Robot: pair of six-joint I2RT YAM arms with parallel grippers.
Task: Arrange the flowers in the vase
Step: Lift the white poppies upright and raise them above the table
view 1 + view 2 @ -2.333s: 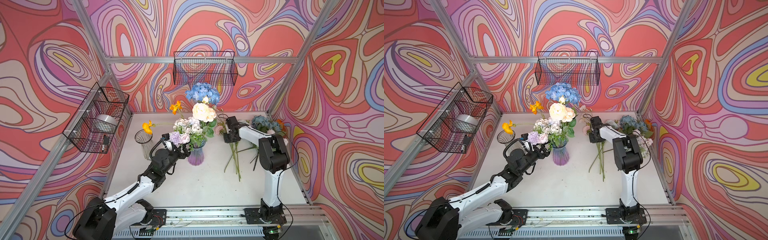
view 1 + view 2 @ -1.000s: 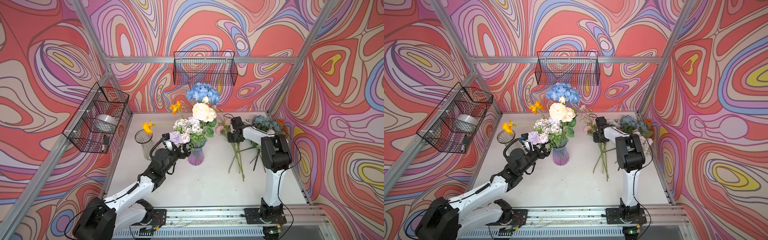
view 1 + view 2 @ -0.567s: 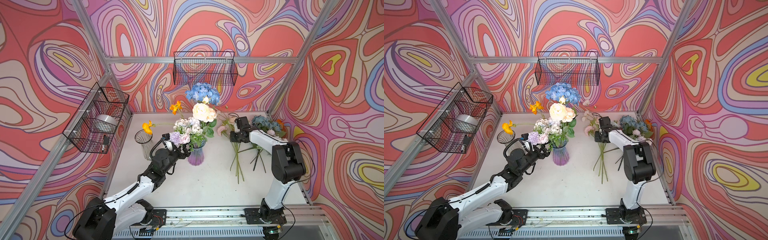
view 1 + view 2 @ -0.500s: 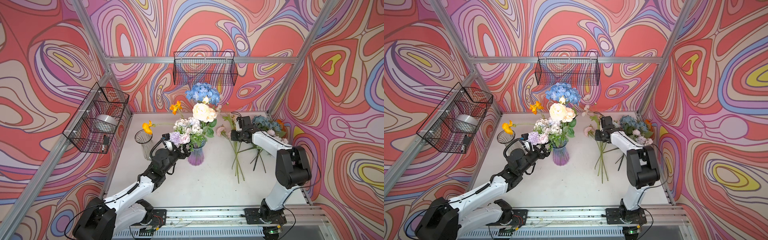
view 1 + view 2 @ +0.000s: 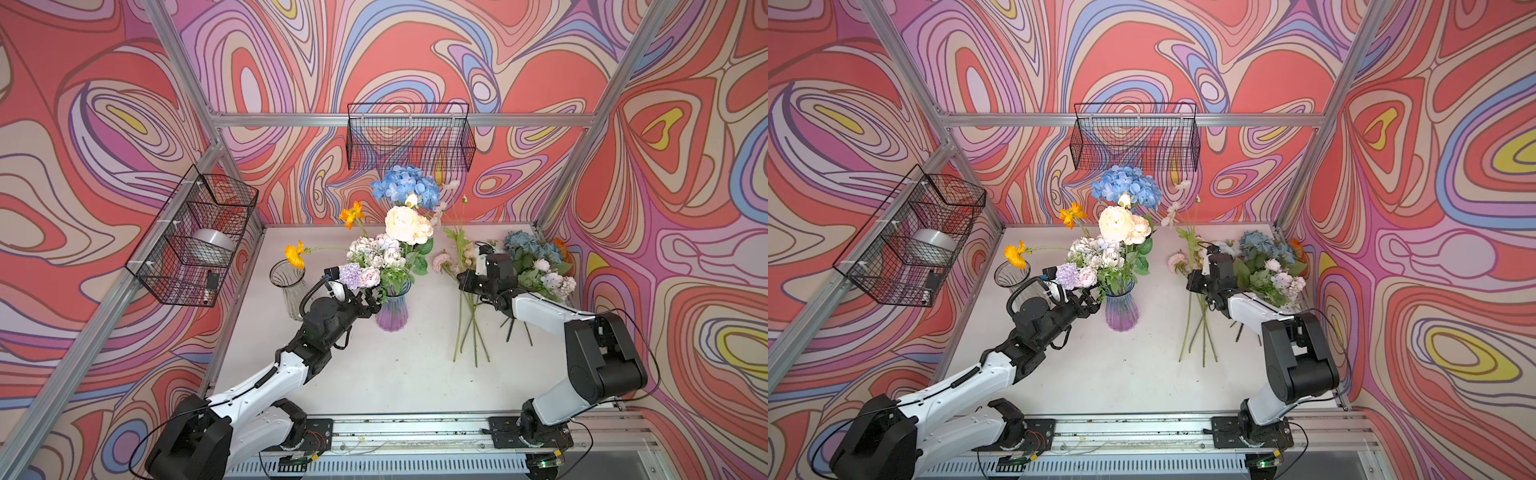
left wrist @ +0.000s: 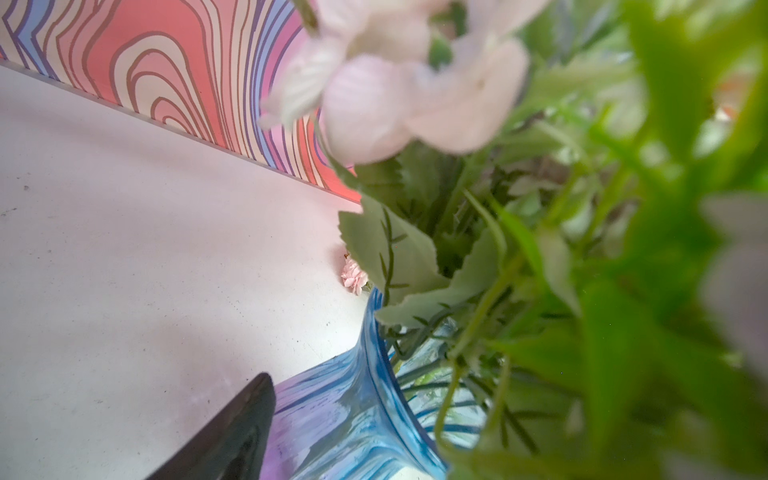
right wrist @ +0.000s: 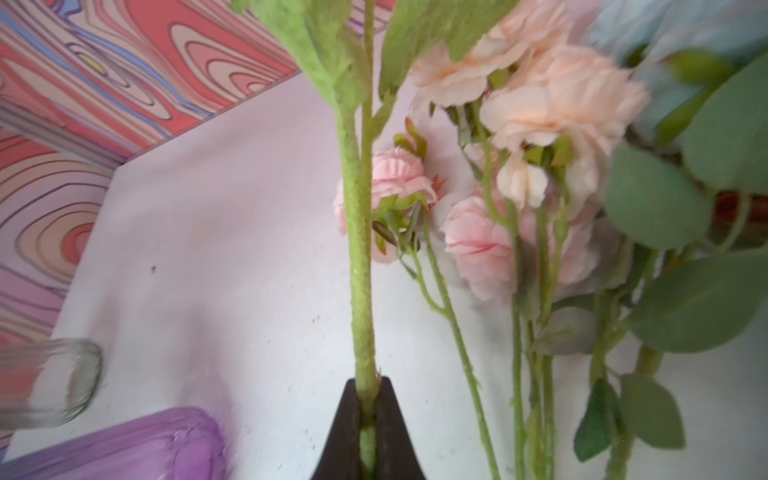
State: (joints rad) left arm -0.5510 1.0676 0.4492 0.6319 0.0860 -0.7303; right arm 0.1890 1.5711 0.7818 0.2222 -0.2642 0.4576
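A blue-and-purple glass vase (image 5: 392,316) (image 5: 1121,309) (image 6: 340,419) stands mid-table. It holds a blue hydrangea (image 5: 405,187), a cream rose (image 5: 405,224), orange poppies (image 5: 351,212) and pastel blooms (image 5: 376,255). My left gripper (image 5: 371,302) (image 5: 1090,305) is closed round the vase's neck. One dark finger (image 6: 232,432) lies against the glass and leaves hide its mate. My right gripper (image 5: 462,282) (image 7: 368,399) is shut on a green stem (image 7: 359,249), and that sprig's white blooms (image 5: 451,186) stand tall right of the bouquet. More flowers (image 5: 532,262) lie at the back right.
An empty clear glass vase (image 5: 289,286) stands left of the left gripper. Pink roses (image 7: 395,178) and loose stems (image 5: 473,332) lie on the table under the right gripper. Wire baskets hang on the back wall (image 5: 409,137) and the left wall (image 5: 195,237).
The right gripper has lifted the stem off the table and swung it upright, and its elbow has dropped out to the right. The left arm has not moved.
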